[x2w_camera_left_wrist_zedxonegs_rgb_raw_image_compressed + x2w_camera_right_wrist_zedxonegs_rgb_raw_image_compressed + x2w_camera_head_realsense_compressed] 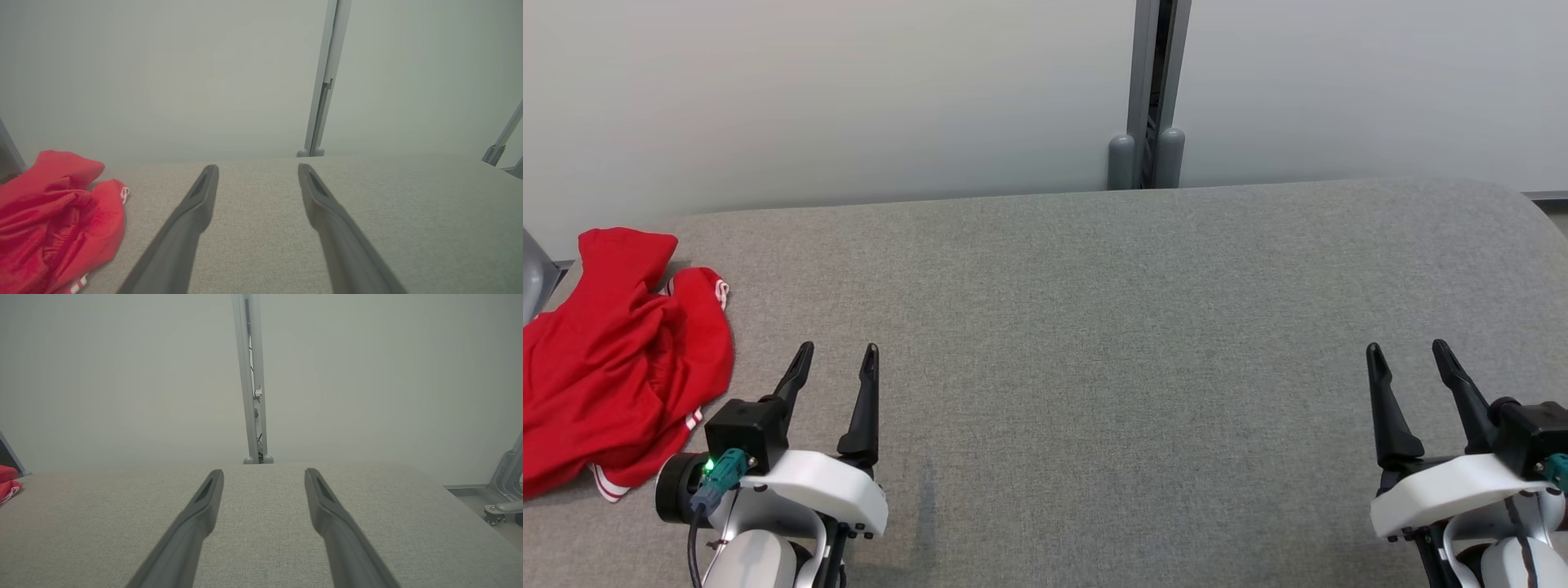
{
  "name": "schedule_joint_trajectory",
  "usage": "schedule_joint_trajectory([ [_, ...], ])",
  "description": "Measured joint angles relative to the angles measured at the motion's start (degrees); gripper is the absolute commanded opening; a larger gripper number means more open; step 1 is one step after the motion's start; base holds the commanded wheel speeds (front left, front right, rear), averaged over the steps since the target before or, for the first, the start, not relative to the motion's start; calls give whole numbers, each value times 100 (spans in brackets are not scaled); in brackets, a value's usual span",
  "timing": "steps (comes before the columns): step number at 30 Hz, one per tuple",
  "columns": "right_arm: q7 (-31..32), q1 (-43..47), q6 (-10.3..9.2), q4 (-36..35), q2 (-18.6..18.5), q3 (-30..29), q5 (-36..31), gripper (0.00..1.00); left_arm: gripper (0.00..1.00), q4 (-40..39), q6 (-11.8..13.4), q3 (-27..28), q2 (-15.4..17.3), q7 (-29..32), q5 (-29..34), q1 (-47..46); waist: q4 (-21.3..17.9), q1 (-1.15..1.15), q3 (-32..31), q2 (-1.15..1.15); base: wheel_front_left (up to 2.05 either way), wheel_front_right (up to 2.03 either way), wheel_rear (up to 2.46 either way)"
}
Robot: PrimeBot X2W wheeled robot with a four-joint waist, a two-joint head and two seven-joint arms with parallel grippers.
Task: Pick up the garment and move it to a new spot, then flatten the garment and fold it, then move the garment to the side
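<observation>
A crumpled red garment (617, 359) with white-striped trim lies at the far left of the grey fabric table (1094, 327). The left wrist view has the garment (57, 220) at its lower left, and the right wrist view catches a sliver of the garment (7, 479) at its left edge. My left gripper (837, 353) stands open just right of the garment, nothing between its fingers. Near the table's right side my right gripper (1406, 351) is open and empty too. Both grippers hover low over the cloth, fingers pointing toward the wall.
A pale wall panel runs behind the table, split by a grey upright post (1156, 90) with two rounded feet. The table's far right corner (1523, 204) is rounded. A metal frame with a caster (504, 498) stands on the floor past the right edge.
</observation>
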Motion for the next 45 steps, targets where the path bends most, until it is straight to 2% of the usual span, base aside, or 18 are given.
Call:
schedule_joint_trajectory([
  [18,-185,60,0,23,76,20,-367,100,100,25,144,10,31,190,522,-2,-22,0,5,0,0,0,0],
  [33,-174,74,0,76,96,-12,-241,100,100,59,194,-37,35,258,487,-2,47,0,9,0,0,0,0],
  [39,-120,75,0,62,99,-62,-250,100,100,79,242,-53,36,233,452,-71,222,0,33,0,0,0,0],
  [45,-96,31,0,14,81,-27,-287,100,100,73,287,-2,76,176,407,-146,587,0,86,0,0,0,0],
])
